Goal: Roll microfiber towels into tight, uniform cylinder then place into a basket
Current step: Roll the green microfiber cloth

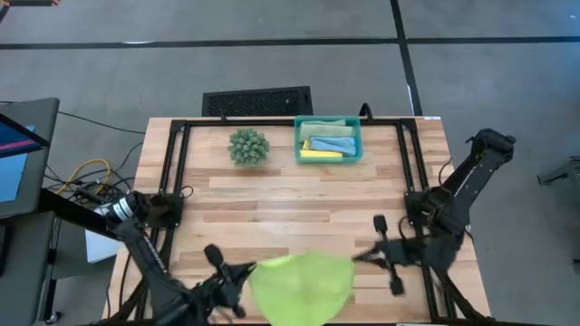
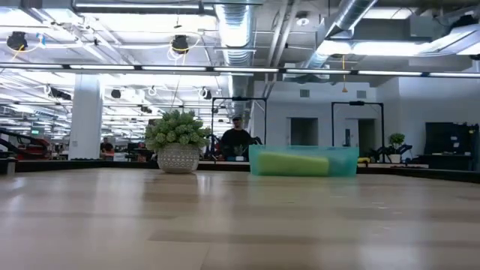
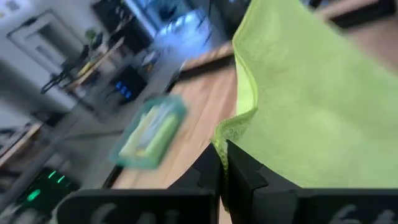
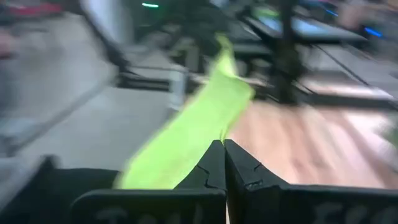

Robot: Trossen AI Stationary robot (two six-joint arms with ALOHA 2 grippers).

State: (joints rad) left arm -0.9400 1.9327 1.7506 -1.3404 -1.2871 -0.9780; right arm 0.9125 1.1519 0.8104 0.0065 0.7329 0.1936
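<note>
A lime green microfiber towel [image 1: 301,286] is spread out near the table's front edge, between my two grippers. My left gripper [image 1: 246,270] is shut on its left side and my right gripper [image 1: 355,258] is shut on its right side. The teal basket [image 1: 355,154] stands at the far edge, right of the middle, with rolled towels [image 1: 328,143] lying inside it. The low view shows the basket [image 2: 341,161] with a green roll [image 2: 294,163] in it, and neither the lime towel nor the grippers. My left gripper pinches a corner of the lime towel [image 3: 225,134] between its two shut fingers [image 3: 245,171], coming nearly level from the table's left. The cloth spreads away from the fingers. My right gripper pinches the opposite edge of the towel [image 4: 214,134] between its shut fingers [image 4: 239,165], coming nearly level from the table's right. The cloth stretches away from it toward the other arm.
A round spiky green plant ball [image 1: 248,145] sits at the far edge, left of the basket. A black slotted grille [image 1: 256,100] lies just beyond the table's far edge. Bare wooden tabletop [image 1: 299,208] lies between the basket and the held towel.
</note>
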